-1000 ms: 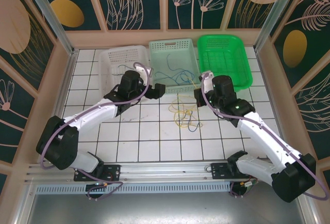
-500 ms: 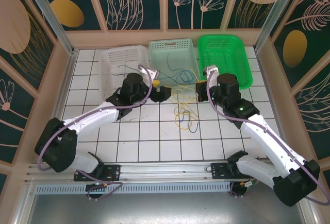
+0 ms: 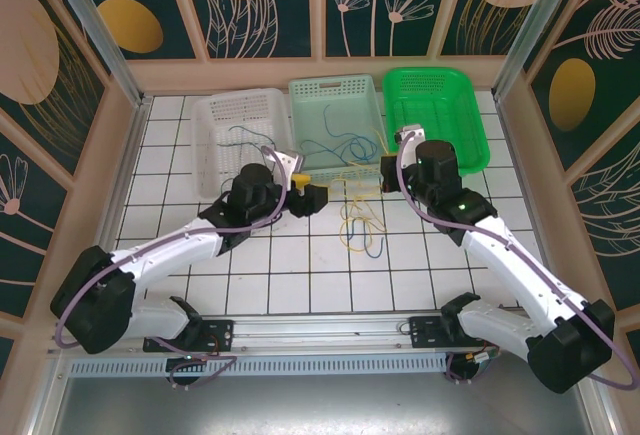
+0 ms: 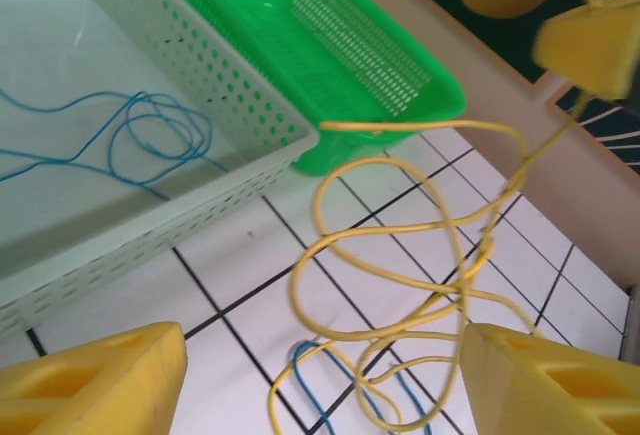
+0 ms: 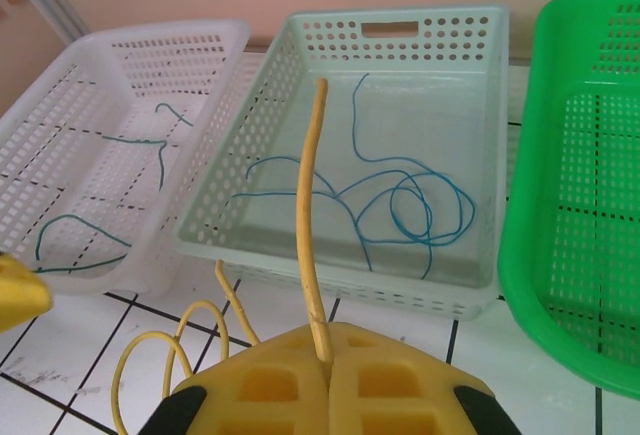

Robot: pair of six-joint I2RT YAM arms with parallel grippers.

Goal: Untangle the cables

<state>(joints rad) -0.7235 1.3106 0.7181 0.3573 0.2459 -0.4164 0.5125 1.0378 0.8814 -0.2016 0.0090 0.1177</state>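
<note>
A yellow cable (image 4: pixel 400 285) hangs in loose loops over the white tiles, tangled with a blue cable (image 4: pixel 308 370) lying below it. My right gripper (image 5: pixel 328 355) is shut on the yellow cable (image 5: pixel 310 205) near one end, and the short free end sticks up past the pads. In the top view the right gripper (image 3: pixel 388 168) is at the pale green basket's front right corner. My left gripper (image 4: pixel 322 340) stands open, its fingers wide on either side of the yellow loops. From above, the left gripper (image 3: pixel 312 197) sits just left of the tangle (image 3: pixel 358 220).
Three baskets line the back: a white basket (image 3: pixel 215 115) with a teal cable (image 5: pixel 150 145), a pale green basket (image 3: pixel 305 90) with a blue cable (image 5: pixel 400 205), and a bright green basket (image 3: pixel 470 120). Tiled floor lies in front of the tangle.
My right gripper has moved back toward the baskets with the yellow cable, drawing the loops out. My left gripper has shifted slightly nearer and toward the tangle.
</note>
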